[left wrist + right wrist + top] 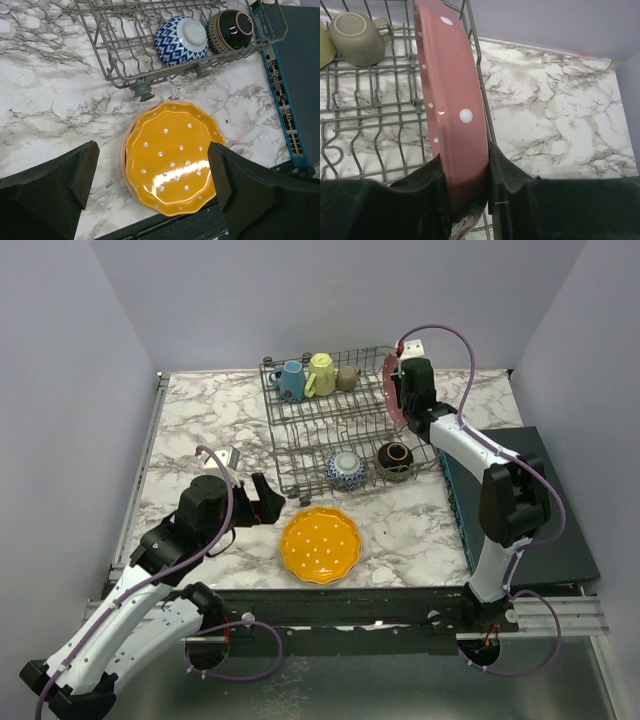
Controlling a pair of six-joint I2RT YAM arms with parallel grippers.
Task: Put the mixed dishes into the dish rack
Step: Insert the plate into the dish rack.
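Observation:
The grey wire dish rack (300,430) stands at the back of the table. In it are a blue mug (291,380), a pale yellow mug (320,373), a grey-beige mug (346,378), a blue-white patterned bowl (346,468) and a dark brown bowl (394,460). My right gripper (405,390) is shut on a pink dotted plate (452,100), held on edge at the rack's right side (370,105). The scalloped orange-yellow plate (320,544) lies flat in front of the rack, on a pink plate whose rim (124,155) just shows. My left gripper (262,502) is open and empty, left of and above it.
A dark flat box (540,510) with a blue side lies at the right of the table, next to the rack's right end. The rack's foot (142,92) stands close behind the orange plate. The table's front edge runs just below the plate.

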